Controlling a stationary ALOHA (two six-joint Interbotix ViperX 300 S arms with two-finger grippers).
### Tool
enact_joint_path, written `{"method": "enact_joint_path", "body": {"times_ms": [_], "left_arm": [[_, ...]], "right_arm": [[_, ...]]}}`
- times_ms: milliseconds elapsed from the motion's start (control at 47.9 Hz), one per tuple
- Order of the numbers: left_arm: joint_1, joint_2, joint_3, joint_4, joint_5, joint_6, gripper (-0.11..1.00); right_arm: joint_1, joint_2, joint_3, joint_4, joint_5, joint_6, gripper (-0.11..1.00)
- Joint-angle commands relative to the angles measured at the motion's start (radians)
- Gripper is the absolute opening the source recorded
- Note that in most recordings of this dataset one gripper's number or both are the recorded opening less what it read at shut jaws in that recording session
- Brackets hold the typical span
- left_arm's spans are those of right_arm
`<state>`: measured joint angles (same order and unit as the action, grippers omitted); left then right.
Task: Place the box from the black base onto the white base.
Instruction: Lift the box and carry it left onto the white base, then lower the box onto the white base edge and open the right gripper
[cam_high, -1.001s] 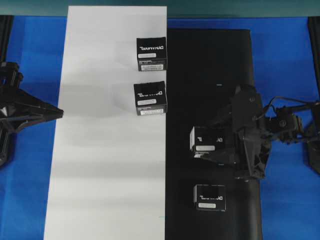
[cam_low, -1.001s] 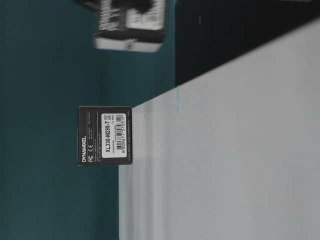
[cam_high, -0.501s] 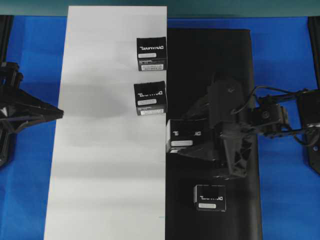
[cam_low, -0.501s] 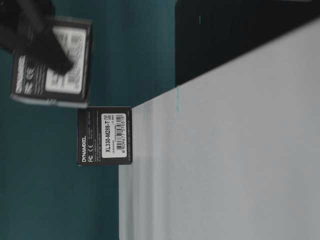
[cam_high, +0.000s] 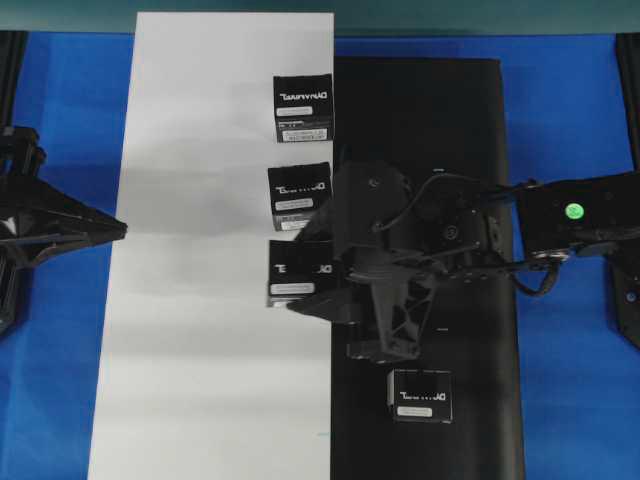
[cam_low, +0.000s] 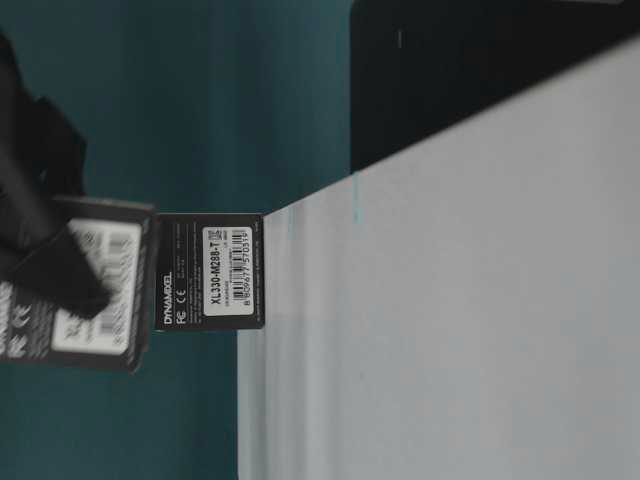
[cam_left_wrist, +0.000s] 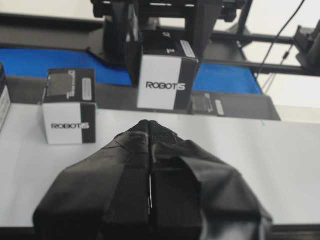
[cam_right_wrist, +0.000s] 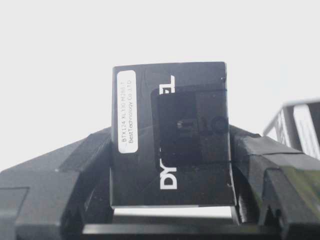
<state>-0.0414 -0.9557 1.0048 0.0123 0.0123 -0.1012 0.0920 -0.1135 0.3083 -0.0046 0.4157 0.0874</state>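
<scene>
A: Where is the box (cam_high: 297, 276) being held?

B: Above the white base's (cam_high: 200, 350) right edge, clamped by the right gripper (cam_high: 318, 287) across two opposite flat sides; light, stiff card is judged. The left gripper (cam_left_wrist: 149, 165) is being kept clenched, empty.

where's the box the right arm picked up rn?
Overhead view: the box is held in the right gripper over the white base's right edge, just below the two boxes already there.

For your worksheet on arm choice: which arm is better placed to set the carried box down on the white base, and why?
The right. Its end effector already grips the box above the white base; the left end effector is shut, empty, at the sheet's far edge.
</scene>
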Motion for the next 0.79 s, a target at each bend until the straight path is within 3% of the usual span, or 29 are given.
{"method": "enact_joint_path", "body": {"times_ms": [0, 292, 772], "left_arm": [[-0.005, 0.003, -0.028, 0.003, 0.002, -0.002, -0.07], [-0.006, -0.005, -0.028, 0.002, 0.041, -0.002, -0.07], [-0.005, -0.021, -0.026, 0.003, 0.064, -0.002, -0.07]], "right_arm": [[0.008, 0.011, -0.032, -0.003, 0.006, 0.005, 0.57], [0.012, 0.037, 0.014, -0.003, 0.026, 0.032, 0.57], [0.012, 0.071, 0.061, -0.003, -0.052, 0.041, 0.57]]}}
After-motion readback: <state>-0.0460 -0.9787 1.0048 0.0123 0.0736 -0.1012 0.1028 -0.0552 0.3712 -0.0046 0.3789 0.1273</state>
